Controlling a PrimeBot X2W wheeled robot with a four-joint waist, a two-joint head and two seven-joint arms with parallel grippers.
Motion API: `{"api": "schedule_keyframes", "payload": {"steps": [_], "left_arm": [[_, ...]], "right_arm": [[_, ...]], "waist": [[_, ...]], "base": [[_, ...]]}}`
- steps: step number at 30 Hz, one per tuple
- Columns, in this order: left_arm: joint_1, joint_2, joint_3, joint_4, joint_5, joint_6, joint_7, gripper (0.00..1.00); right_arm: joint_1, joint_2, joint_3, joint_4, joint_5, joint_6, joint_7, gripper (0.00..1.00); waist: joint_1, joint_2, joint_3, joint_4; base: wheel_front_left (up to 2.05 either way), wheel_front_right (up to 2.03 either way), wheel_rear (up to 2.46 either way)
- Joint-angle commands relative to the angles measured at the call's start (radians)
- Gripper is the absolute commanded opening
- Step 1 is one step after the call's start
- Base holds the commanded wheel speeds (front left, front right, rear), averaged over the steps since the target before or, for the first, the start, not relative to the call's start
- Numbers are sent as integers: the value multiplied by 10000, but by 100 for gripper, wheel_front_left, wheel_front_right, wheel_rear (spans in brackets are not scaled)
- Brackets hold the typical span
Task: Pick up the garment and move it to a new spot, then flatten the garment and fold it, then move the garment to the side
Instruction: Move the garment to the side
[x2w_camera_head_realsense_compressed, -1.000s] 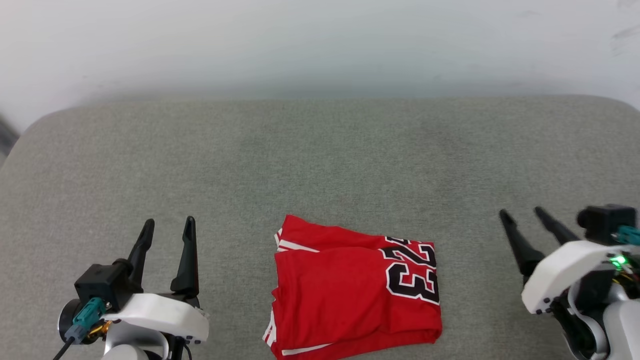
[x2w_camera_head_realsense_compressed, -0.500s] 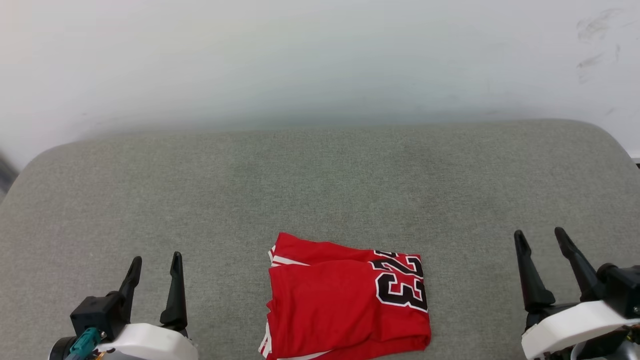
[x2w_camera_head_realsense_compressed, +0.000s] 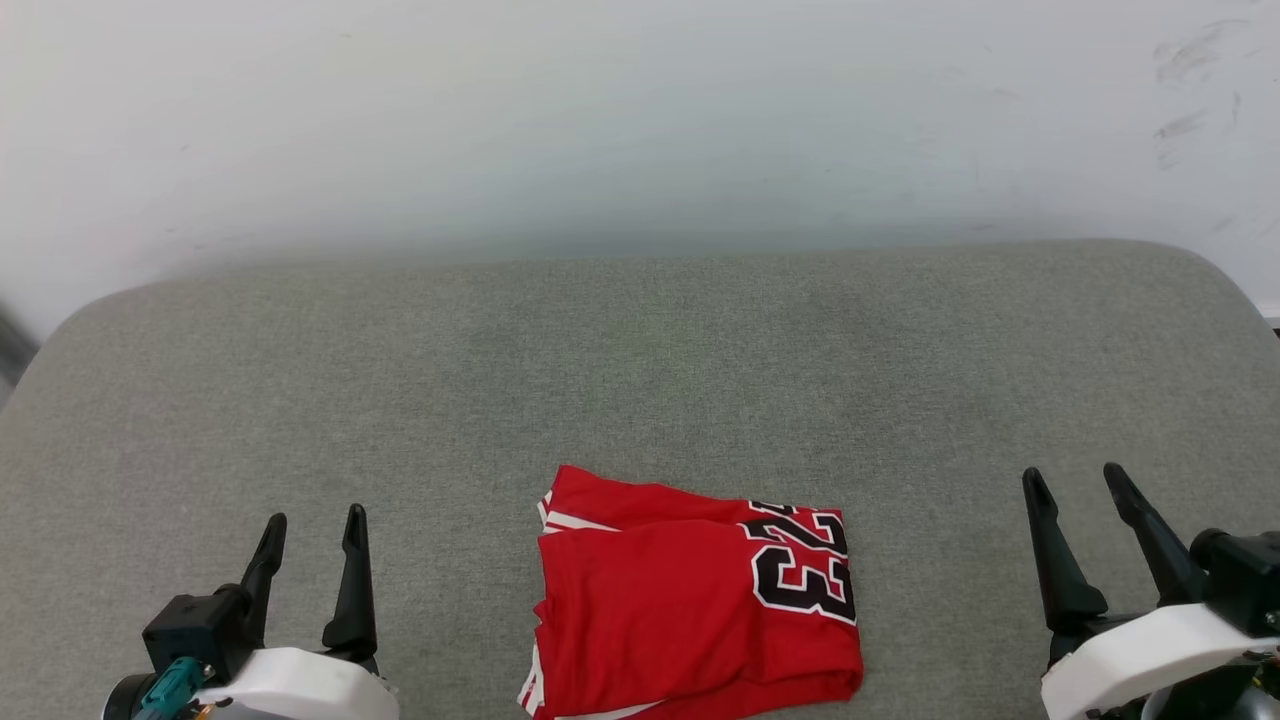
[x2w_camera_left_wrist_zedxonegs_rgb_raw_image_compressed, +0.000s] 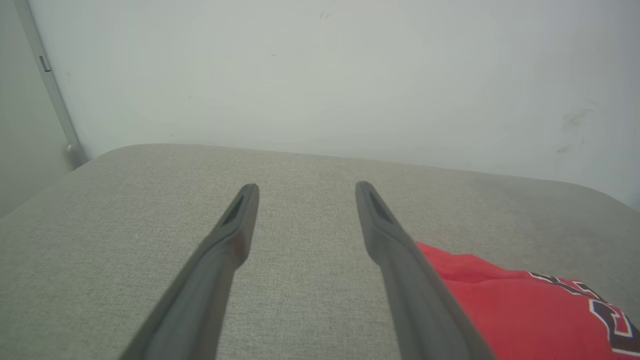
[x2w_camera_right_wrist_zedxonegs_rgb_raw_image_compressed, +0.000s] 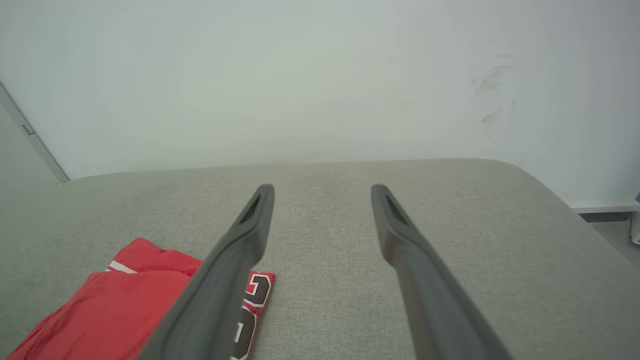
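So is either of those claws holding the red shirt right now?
No, the left gripper and right gripper are both open and empty, with the garment lying folded between them.

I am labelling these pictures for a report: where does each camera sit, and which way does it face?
Head view: on the head, facing forward and down at the folded red jersey on the grey padded surface; left pincer and right pincer, open.
Left wrist view: on the left wrist, facing the white wall along its own pincer; jersey lower right.
Right wrist view: on the right wrist, facing likewise; jersey lower left.
Both wrist views share the jersey and wall.
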Motion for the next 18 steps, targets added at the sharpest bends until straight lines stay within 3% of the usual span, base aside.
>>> {"api": "schedule_keyframes", "payload": {"steps": [1, 6, 14, 18], "left_arm": [[47, -34, 40, 21, 49, -64, -67, 100], [-98, -207, 223, -4, 163, -128, -68, 100], [-317, -582, 408, -191, 465, -332, -56, 100], [-470, -777, 512, -126, 531, -462, -47, 100]], "right_arm": [[100, 37, -72, 30, 59, -4, 70, 100], [179, -216, -469, 583, 887, -6, 934, 100], [-291, -1355, -1178, 2623, 3569, -4, 3712, 100], [-666, -1338, -956, 3562, 4873, -4, 4772, 100]], "waist": [[1, 0, 12, 19], [1, 0, 64, 194], [1, 0, 450, 931], [1, 0, 846, 1302]], "base": [[0, 0, 0], [0, 0, 0], [0, 0, 0], [0, 0, 0]]}}
